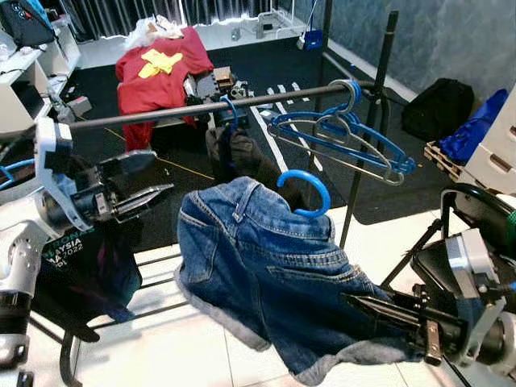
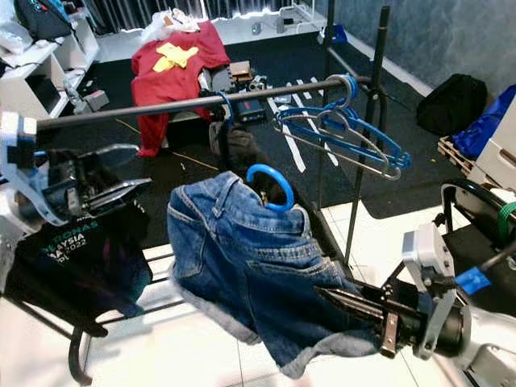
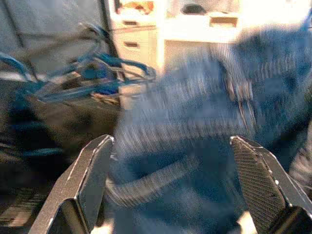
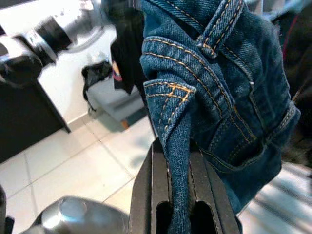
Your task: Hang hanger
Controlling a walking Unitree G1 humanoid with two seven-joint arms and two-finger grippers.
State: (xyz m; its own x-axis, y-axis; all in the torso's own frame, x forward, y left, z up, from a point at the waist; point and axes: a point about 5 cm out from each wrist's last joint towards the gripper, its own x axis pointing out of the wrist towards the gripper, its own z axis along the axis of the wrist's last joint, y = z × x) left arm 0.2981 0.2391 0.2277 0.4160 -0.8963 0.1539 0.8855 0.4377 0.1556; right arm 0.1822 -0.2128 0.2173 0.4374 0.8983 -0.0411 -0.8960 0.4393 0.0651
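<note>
Hanger [image 1: 305, 192] carrying denim shorts [image 1: 274, 274] hangs in mid-air below the rail [image 1: 210, 109], its blue hook free at twelve o'clock, as the right gripper [image 1: 367, 308] pinches the side of the denim to lift it while the left gripper [image 1: 153, 197] waits spread at nine o'clock.

Blue hanger [image 1: 305, 192] bearing denim shorts [image 1: 266, 274], below the rail [image 1: 201, 109].

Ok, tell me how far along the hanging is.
Done: the denim shorts are on a blue hanger, its hook sticking out at the waistband, and the right gripper is shut on the fabric. In hand: the shorts are held up below the rail, with the left gripper open beside them. Left: the hook is not yet over the rail, where empty hangers hang.
</note>
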